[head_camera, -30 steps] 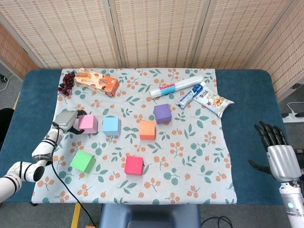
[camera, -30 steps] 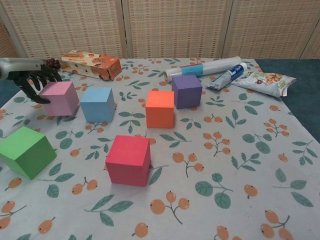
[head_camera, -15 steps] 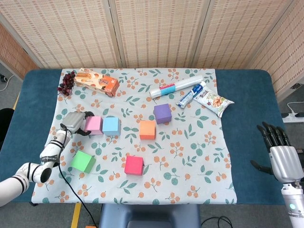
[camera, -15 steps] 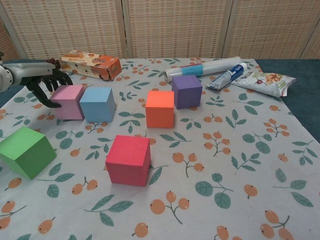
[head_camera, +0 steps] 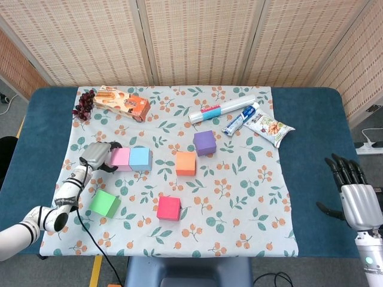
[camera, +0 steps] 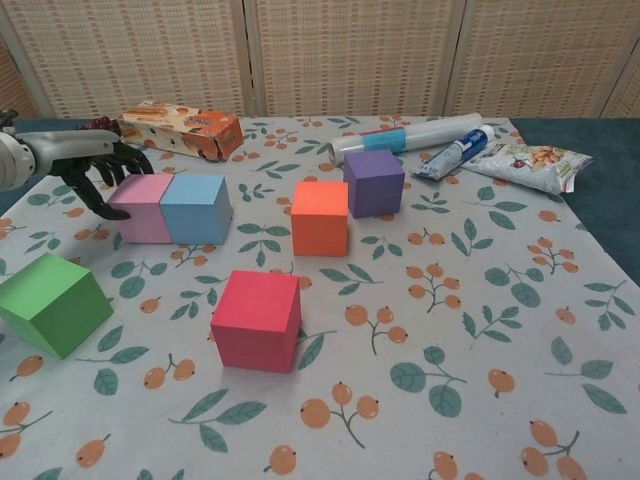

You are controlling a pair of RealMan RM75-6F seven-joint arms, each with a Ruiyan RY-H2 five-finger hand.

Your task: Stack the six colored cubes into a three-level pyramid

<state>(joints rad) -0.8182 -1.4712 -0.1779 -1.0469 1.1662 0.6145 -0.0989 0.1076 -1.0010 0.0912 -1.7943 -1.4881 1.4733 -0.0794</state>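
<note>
against the left hand's (camera: 75, 170) curled fingers (camera: 100, 165), the pale pink foam cube (camera: 142, 207) touches the light blue foam cube (camera: 196, 207); base row forming, a third cube comes next.

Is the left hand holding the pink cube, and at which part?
Not a clear hold: the left hand has its fingers against the pink cube's left side. Right hand holds nothing.

The left hand (camera: 92, 165) runs off the chest view's left edge, its fingers covering the pink cube's (camera: 143, 208) left side. The right hand (head_camera: 357, 197) shows only in the head view's lower right corner, its wrist cut off there.
</note>
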